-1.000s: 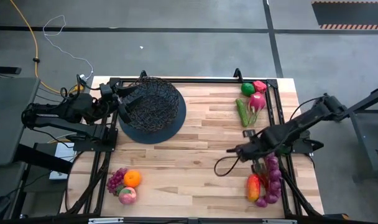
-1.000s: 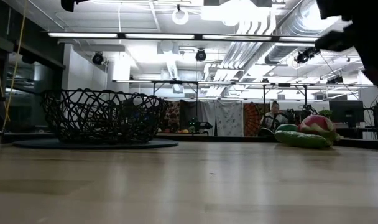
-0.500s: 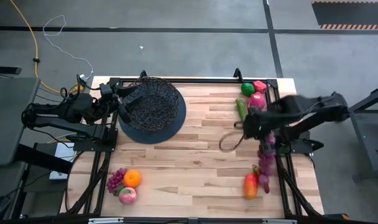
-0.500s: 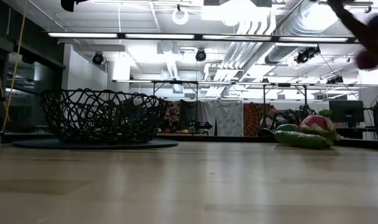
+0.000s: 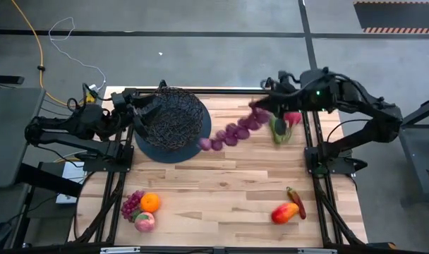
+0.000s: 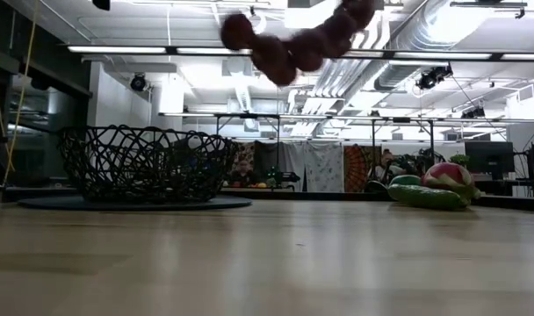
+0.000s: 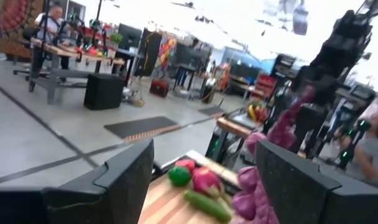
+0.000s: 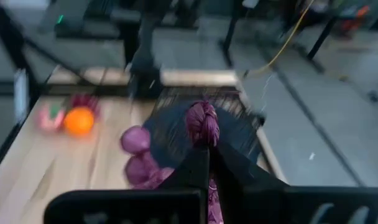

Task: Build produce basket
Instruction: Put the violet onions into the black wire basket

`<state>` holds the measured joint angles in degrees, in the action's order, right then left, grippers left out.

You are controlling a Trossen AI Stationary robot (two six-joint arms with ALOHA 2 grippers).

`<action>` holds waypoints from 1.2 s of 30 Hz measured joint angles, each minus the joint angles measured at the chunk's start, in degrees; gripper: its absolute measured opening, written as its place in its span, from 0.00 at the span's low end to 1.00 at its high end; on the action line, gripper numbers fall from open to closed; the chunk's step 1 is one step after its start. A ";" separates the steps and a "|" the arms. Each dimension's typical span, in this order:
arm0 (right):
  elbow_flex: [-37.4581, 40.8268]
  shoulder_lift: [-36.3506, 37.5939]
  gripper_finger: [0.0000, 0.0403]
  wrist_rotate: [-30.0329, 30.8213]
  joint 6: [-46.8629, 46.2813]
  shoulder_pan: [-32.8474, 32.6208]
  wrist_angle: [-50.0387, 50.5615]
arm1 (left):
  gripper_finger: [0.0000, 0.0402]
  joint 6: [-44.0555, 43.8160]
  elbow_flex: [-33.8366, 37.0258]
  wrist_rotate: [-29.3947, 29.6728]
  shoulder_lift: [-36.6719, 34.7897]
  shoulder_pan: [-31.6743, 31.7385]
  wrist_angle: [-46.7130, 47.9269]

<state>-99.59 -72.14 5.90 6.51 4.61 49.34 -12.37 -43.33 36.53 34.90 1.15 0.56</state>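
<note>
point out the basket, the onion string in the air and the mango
basket [image 5: 173,116]: high view, on its wire-mesh wall.
onion string [image 5: 233,132]: high view, on the middle onions of the swinging strand.
mango [image 5: 284,212]: high view, on its red-orange body.

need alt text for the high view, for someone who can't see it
The right gripper, shut on a long purple onion string, swings it across the wooden table toward the round black wire-mesh basket, beside which the left gripper waits. A mango, an orange, a peach, a cucumber and peppers lie around the table's edges.
</note>
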 joint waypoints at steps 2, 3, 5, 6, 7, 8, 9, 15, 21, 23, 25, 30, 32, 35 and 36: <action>0.00 -0.93 0.00 0.02 1.14 1.55 -4.02 | 0.67 1.90 0.00 -0.38 0.90 -0.02 -1.68; 0.00 -1.67 0.00 0.03 1.52 2.17 -6.25 | 0.67 2.93 0.00 -0.45 1.25 -0.02 -1.91; 0.00 -3.26 0.00 0.04 2.66 3.12 -10.41 | 0.67 4.94 0.00 0.08 1.59 -0.02 -2.01; 0.00 -4.32 0.00 0.07 3.32 3.46 -12.29 | 0.67 5.93 0.00 0.38 1.57 -0.02 -2.21; 0.00 -5.41 0.00 0.05 4.02 3.75 -14.52 | 0.67 6.87 -0.31 0.49 1.51 -0.02 -2.27; 0.00 -6.61 0.00 0.05 4.59 4.01 -16.47 | 0.67 7.58 -0.90 0.56 1.46 -0.02 -2.29; 0.00 -7.81 0.00 0.07 5.11 4.19 -18.65 | 0.67 8.38 -1.77 0.57 1.46 -0.02 -2.30; -1.13 -14.96 0.00 -1.33 6.58 5.83 -28.14 | 0.67 14.11 -9.05 0.03 1.38 -0.07 -3.85; -5.91 -19.54 0.00 -6.00 7.11 6.80 -28.63 | 0.67 16.55 -11.24 3.18 1.54 -0.04 -3.23; -7.25 -20.17 0.00 -6.33 7.63 6.78 -28.19 | 0.67 13.97 -11.23 5.45 2.07 -0.04 -1.74; -7.92 -20.46 0.00 -6.43 7.66 6.74 -27.70 | 0.67 10.68 -11.23 5.80 2.80 -0.02 0.01; -8.14 -20.01 0.00 -6.83 7.62 6.79 -27.23 | 0.71 4.95 -11.23 4.67 5.98 0.00 4.28; -8.20 -19.95 0.00 -6.83 7.59 6.79 -27.11 | 0.75 1.54 -11.23 3.88 7.51 0.00 6.32; -8.20 -19.76 0.00 -6.88 7.71 6.79 -25.70 | 0.81 -3.45 -11.19 1.47 9.78 0.01 8.78; -8.20 -19.70 0.00 -6.99 7.72 6.79 -25.47 | 0.82 -4.66 -11.19 0.43 10.60 0.03 9.05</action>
<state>-107.79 -91.84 -1.09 14.22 11.40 23.87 -17.03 -54.52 36.95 45.50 1.18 9.60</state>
